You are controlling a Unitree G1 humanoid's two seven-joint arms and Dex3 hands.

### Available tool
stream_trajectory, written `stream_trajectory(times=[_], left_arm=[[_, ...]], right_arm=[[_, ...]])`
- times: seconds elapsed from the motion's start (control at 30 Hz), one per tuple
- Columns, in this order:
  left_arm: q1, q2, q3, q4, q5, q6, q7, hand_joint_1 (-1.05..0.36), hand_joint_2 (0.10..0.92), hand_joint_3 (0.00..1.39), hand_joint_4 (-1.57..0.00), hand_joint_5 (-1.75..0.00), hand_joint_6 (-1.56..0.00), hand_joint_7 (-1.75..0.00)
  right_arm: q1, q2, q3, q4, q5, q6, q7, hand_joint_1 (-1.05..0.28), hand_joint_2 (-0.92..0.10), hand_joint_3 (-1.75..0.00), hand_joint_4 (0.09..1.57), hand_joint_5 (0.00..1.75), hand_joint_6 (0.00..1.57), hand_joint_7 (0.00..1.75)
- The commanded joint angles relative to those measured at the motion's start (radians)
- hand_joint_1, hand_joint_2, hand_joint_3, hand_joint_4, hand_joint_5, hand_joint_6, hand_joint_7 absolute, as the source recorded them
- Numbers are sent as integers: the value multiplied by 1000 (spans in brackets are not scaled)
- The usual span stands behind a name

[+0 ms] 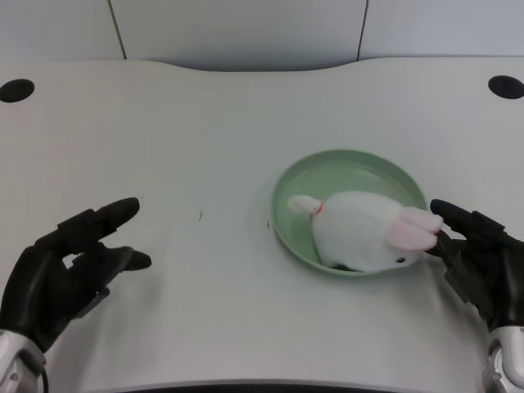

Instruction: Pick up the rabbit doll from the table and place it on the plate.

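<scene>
- Head view: rabbit doll (368,232) lies on the green plate (344,164), toward the near-right rim, pink ears pointing right, small tail pointing left.
- Left hand (70,266) sits at the picture's lower left, well apart from the plate; fingers spread, holding nothing, not touching the doll.
- Right hand (475,254) is just beside the plate's right rim, fingertips near the doll's ears; you can't tell from here whether they touch.
- Judgement: placement looks done, with the doll resting on the plate and its head and ears hanging over the edge.
- What's left for you: at most, confirm it is settled and park the left arm.
</scene>
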Motion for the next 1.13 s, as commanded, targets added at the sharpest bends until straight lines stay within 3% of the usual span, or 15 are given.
stream_trajectory(times=[0.03, 0.07, 0.1, 0.17, 0.2, 0.27, 0.3, 0.37, 0.53, 0.63, 0.73, 0.8, 0.93, 1.13], left_arm=[[52, -12, 22, -56, -6, 44, 33, -616, 921, 456, -356, -1586, -729, -199], [62, -16, 24, -66, -5, 54, 38, -615, 921, 493, -349, -1581, -678, -317], [70, -21, 27, -76, -9, 67, 42, -615, 921, 529, -346, -1568, -560, -576], [79, -31, 34, -88, -25, 96, 39, -616, 921, 555, -340, -1558, -490, -745], [81, -35, 38, -91, -34, 113, 37, -610, 921, 574, -336, -1556, -479, -789], [79, -47, 50, -92, -54, 147, 38, -601, 921, 584, -345, -1563, -488, -823], [74, -54, 58, -88, -67, 167, 41, -598, 921, 584, -353, -1569, -495, -834], [63, -66, 71, -73, -81, 185, 41, -594, 921, 600, -373, -1585, -504, -845], [34, -82, 87, -17, -70, 160, 26, -589, 921, 618, -435, -1617, -535, -978], [19, -85, 93, 10, -70, 156, 15, -577, 921, 619, -468, -1639, -506, -1129], [0, -89, 105, 49, -72, 134, 2, -575, 921, 606, -513, -1658, -523, -1187], [-10, -88, 112, 67, -72, 132, 1, -579, 921, 598, -532, -1664, -537, -1209], [-9, -84, 126, 67, -89, 159, -11, -582, 921, 579, -540, -1666, -540, -1225], [6, -95, 127, 49, -89, 173, -1, -600, 921, 557, -536, -1674, -554, -1224]], right_arm=[[4, -21, -10, -7, 23, 19, 22, -367, -921, -308, 595, 922, 859, 3], [3, -22, -10, -8, 23, 23, 21, -368, -921, -308, 594, 921, 860, 3], [2, -24, -8, -8, 21, 28, 17, -369, -921, -305, 596, 919, 863, 5], [1, -27, -7, -11, 20, 30, 14, -369, -921, -305, 601, 921, 865, 6], [0, -29, -4, -11, 14, 33, 4, -369, -921, -306, 612, 929, 869, 8], [-2, -34, 1, -10, 5, 38, -11, -378, -921, -308, 615, 935, 868, 7], [-5, -38, 2, -7, 5, 36, -8, -377, -921, -310, 613, 938, 868, 7], [-9, -40, -5, 0, 20, 25, 14, -358, -921, -319, 600, 948, 871, 8], [-17, -33, -13, 5, 21, 29, -18, -332, -921, -340, 572, 950, 875, 11], [-21, -34, -15, 12, 24, 27, -15, -351, -921, -340, 575, 937, 869, 8], [-21, -39, -7, 13, 10, 31, -27, -353, -921, -353, 567, 924, 857, 2], [-23, -35, -12, 14, 19, 25, -19, -347, -921, -354, 571, 922, 859, 3], [-28, -33, -1, 14, 2, 30, -50, -356, -921, -343, 603, 927, 874, 11], [-34, -39, 17, 16, -17, 36, -73, -358, -921, -327, 602, 899, 868, 8]])
